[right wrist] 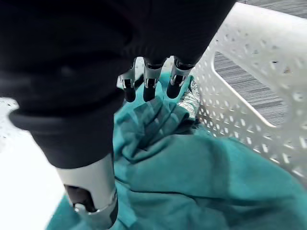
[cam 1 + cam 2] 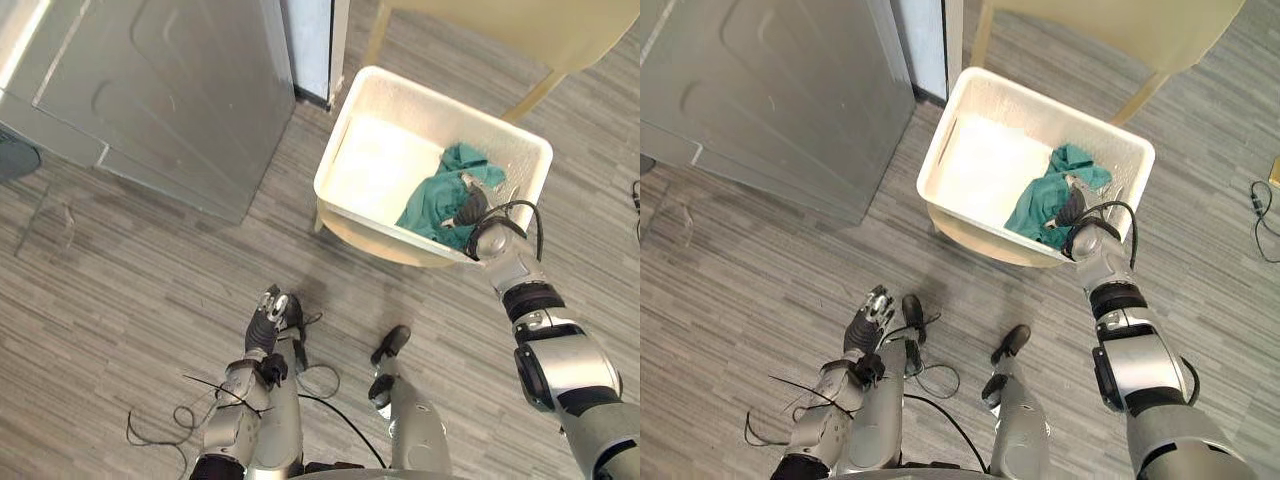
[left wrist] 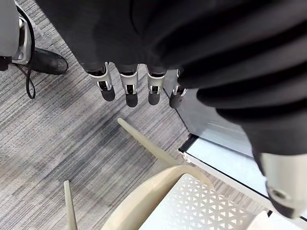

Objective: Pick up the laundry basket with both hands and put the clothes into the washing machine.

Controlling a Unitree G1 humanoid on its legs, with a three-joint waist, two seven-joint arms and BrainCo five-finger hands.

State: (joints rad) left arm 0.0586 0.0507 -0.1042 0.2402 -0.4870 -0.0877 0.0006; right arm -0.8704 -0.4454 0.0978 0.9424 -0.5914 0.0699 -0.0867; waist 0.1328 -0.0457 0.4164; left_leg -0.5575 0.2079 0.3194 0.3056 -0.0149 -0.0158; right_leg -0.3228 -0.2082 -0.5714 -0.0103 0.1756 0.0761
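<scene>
Since the clothes are seemingly being reached for first, the right hand (image 2: 470, 208) is being held, fingers apart and gripping nothing, over the teal clothes (image 2: 430, 205) in the white basket (image 2: 380, 160) at upper right. The left hand (image 2: 272, 312) is being hung open at lower left. Fingertips (image 1: 149, 93) nearly meeting cloth are being revealed by the right wrist view, a detail being masked by the wrist from above.
</scene>
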